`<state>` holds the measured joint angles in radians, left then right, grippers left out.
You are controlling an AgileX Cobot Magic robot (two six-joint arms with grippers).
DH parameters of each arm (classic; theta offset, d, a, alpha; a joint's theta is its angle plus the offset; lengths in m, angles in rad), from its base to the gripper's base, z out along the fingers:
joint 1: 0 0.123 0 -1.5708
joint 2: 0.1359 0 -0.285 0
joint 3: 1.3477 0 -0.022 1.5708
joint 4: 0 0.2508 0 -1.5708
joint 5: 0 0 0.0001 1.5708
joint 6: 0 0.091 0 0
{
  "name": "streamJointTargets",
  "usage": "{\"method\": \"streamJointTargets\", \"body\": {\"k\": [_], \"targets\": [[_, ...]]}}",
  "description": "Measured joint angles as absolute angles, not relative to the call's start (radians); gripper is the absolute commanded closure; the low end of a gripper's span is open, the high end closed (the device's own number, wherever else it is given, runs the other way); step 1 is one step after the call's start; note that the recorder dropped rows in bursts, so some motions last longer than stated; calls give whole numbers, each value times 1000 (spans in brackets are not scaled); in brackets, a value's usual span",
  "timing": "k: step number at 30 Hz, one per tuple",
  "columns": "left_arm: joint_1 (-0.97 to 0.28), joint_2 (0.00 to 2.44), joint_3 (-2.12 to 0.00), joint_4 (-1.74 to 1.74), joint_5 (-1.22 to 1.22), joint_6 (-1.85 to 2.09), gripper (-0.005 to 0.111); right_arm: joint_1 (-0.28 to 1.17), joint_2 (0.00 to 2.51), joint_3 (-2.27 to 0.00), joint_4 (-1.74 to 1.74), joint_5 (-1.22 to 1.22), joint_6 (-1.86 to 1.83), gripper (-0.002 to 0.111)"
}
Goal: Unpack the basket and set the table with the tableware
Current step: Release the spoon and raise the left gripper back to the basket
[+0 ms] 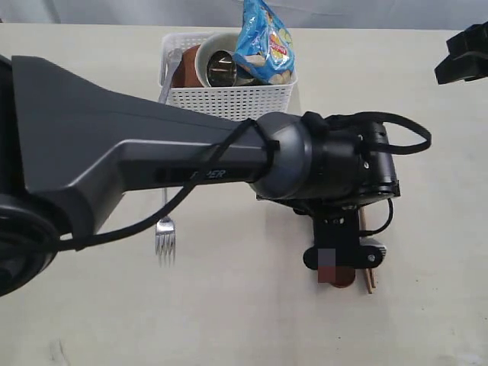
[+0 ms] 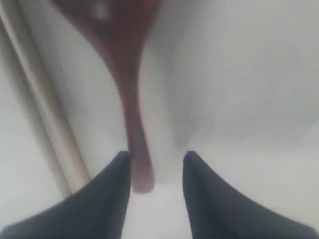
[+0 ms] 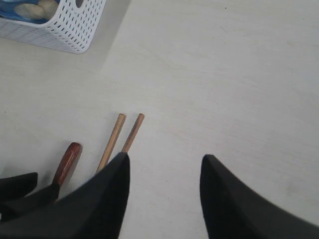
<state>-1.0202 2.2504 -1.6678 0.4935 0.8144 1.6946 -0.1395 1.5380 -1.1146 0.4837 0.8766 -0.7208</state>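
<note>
while left gripper (image 2: 157, 155) stands parted, spoon (image 2: 130, 99) handle lies between fingers (image 2: 109, 199)

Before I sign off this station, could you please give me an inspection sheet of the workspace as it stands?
Surface: pale beige tabletop, no spills seen.
Job's things: white perforated plastic basket holds brown plate, cream bowl and steel cup; steel fork, reddish-brown wooden spoon and wooden chopsticks lie on the table.
Clutter: blue snack bag in the basket.
Grippers: left gripper open astride the spoon handle; right gripper open, empty.
Cables: black cable hanging along the left arm.
Surroundings: pale backdrop behind the table.
</note>
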Motion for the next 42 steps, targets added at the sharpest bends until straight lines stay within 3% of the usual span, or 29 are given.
{"method": "streamJointTargets", "body": {"k": [15, 29, 35, 42], "targets": [[-983, 1943, -1667, 563, 917, 1049, 73, -139, 1538, -1115, 495, 867, -721, 64], [-516, 1764, -1667, 565, 919, -276, 73, -139, 1538, -1115, 584, 845, -723, 64], [-388, 1834, -1676, 345, 966, -220, 73, -139, 1538, -1115, 584, 845, -729, 64], [-352, 2027, -1839, 196, 1155, -141, 73, -139, 1538, -1115, 586, 845, -739, 64]]}}
